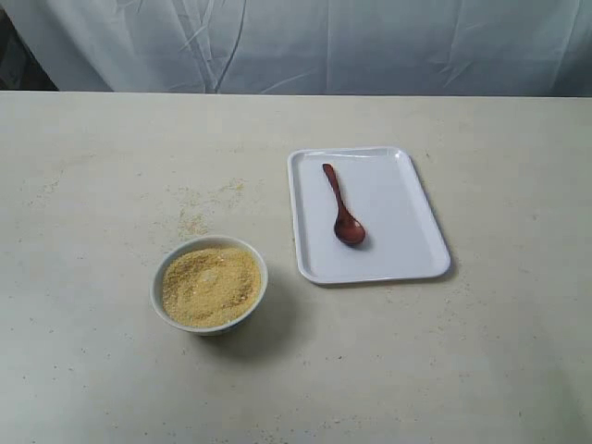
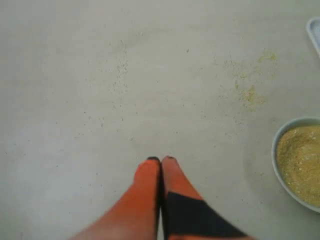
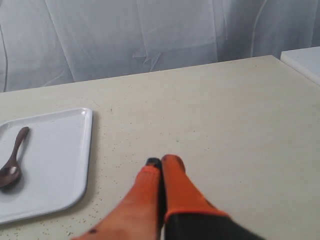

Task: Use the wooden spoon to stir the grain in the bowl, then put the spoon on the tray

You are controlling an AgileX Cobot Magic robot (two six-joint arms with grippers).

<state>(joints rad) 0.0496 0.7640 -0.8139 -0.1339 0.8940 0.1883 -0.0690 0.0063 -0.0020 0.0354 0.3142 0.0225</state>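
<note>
The wooden spoon (image 1: 343,209) lies on the white tray (image 1: 407,231), scoop toward the near side; it shows in the right wrist view too, as spoon (image 3: 12,160) on tray (image 3: 60,155). The cream bowl (image 1: 209,282) holds golden grain (image 1: 211,287) and stands left of the tray; bowl (image 2: 299,162) sits at the edge of the left wrist view. My left gripper (image 2: 161,160) is shut and empty over bare table beside the bowl. My right gripper (image 3: 161,161) is shut and empty over the table beside the tray. Neither arm appears in the exterior view.
Spilled grain (image 1: 199,208) is scattered on the table beyond the bowl, also seen as spilled grain (image 2: 250,92). A white cloth backdrop (image 1: 296,42) hangs behind the table's far edge. A white block (image 3: 305,60) stands at the table's far corner.
</note>
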